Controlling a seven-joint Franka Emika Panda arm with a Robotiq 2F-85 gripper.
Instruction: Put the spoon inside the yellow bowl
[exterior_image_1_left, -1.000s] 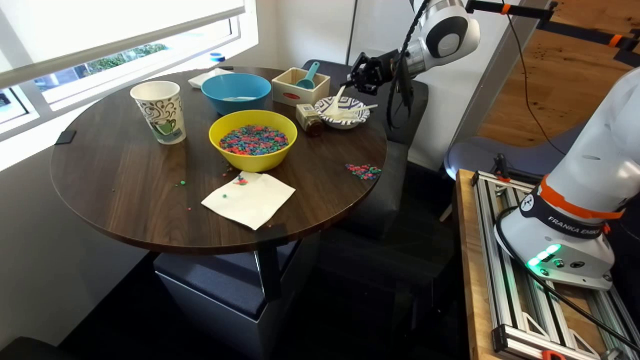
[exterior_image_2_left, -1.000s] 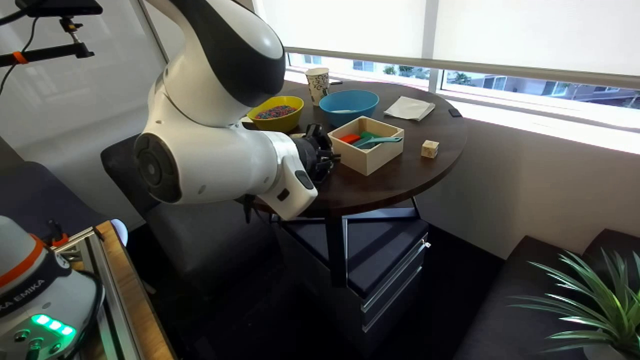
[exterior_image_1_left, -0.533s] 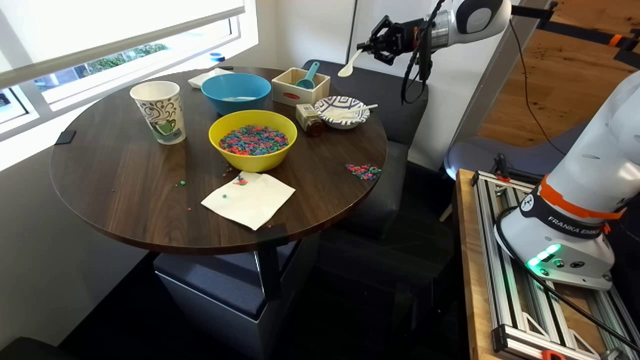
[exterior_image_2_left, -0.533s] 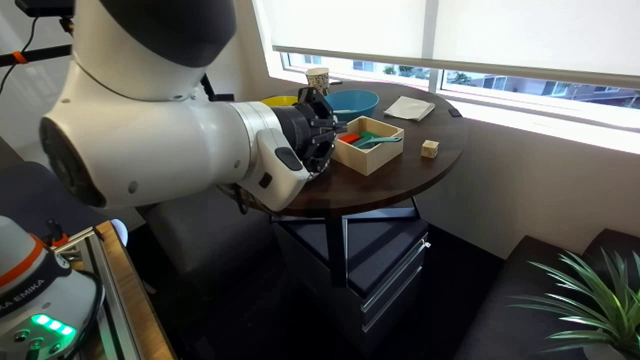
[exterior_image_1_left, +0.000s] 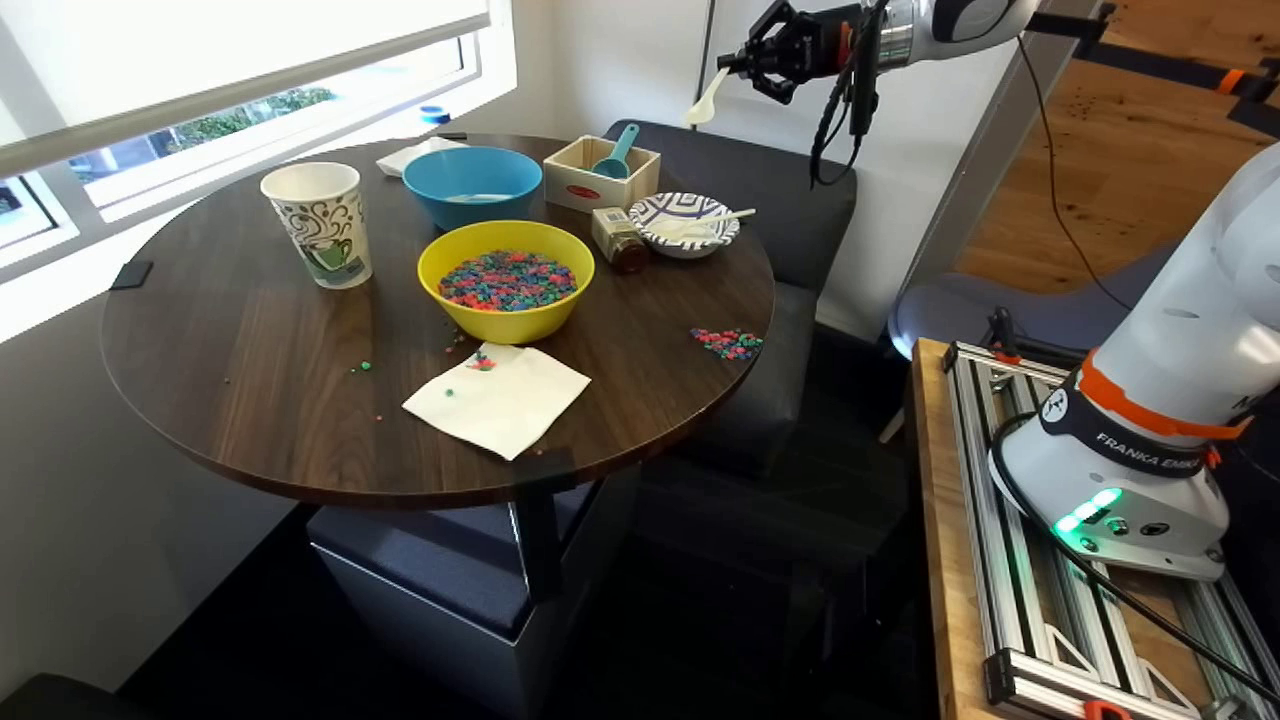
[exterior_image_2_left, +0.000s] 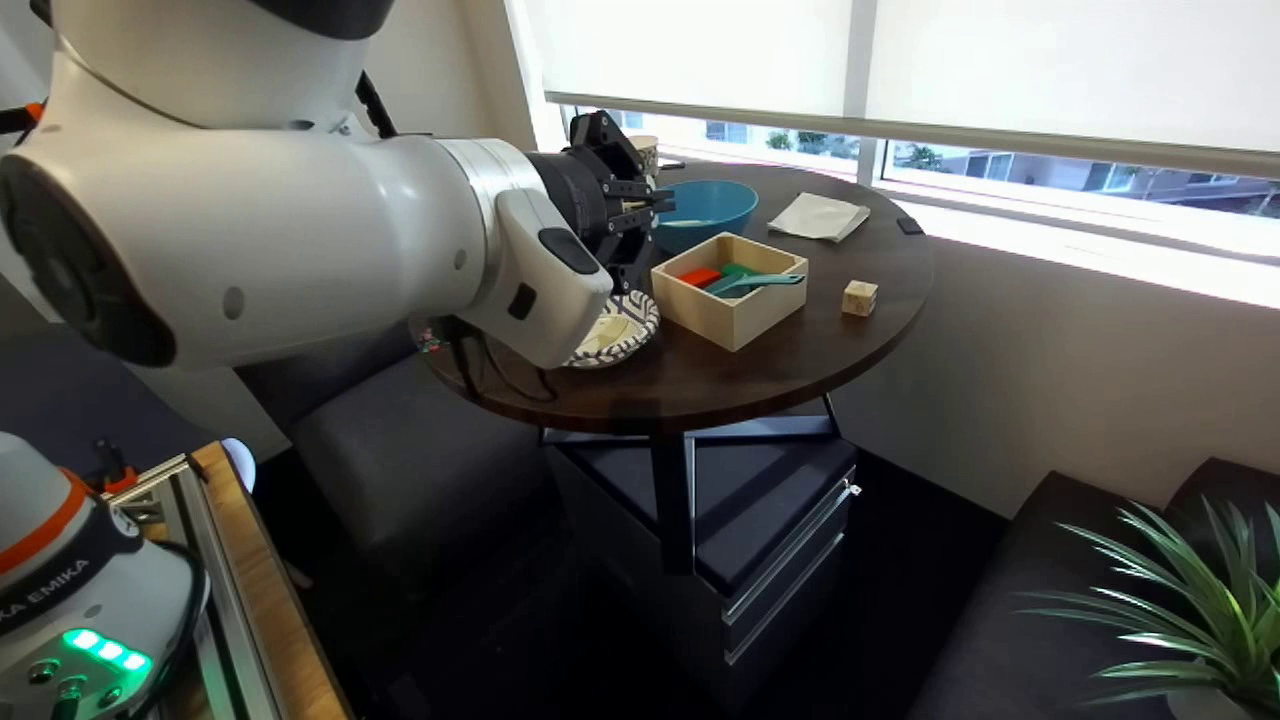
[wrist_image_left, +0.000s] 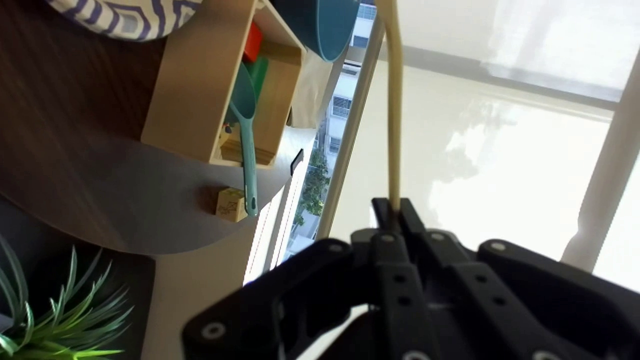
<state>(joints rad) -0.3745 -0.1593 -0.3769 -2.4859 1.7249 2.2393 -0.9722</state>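
Note:
My gripper (exterior_image_1_left: 728, 64) is shut on the handle of a cream-white spoon (exterior_image_1_left: 706, 104). It holds the spoon in the air, bowl end hanging down, above and behind the table's far right edge. In the wrist view the spoon's handle (wrist_image_left: 395, 115) stands between the closed fingertips (wrist_image_left: 394, 210); the spoon's bowl end is out of frame. The yellow bowl (exterior_image_1_left: 500, 326) stands near the middle of the table, filled with small coloured pieces. The gripper is well above it and to its right in that view. In an exterior view the arm hides the yellow bowl, and the gripper (exterior_image_2_left: 662, 202) shows there.
A patterned white bowl (exterior_image_1_left: 650, 212) holds another pale utensil. A small bottle (exterior_image_1_left: 618, 240), a wooden box (exterior_image_1_left: 570, 190) with a teal scoop (exterior_image_1_left: 620, 150), a blue bowl (exterior_image_1_left: 430, 190) and a paper cup (exterior_image_1_left: 325, 225) stand around. A napkin (exterior_image_1_left: 500, 405) lies in front of the yellow bowl.
My gripper has lifted the spoon up out of the patterned bowl and moved slightly toward the robot's side. The other utensil stays in the patterned bowl, and the yellow bowl has not moved.

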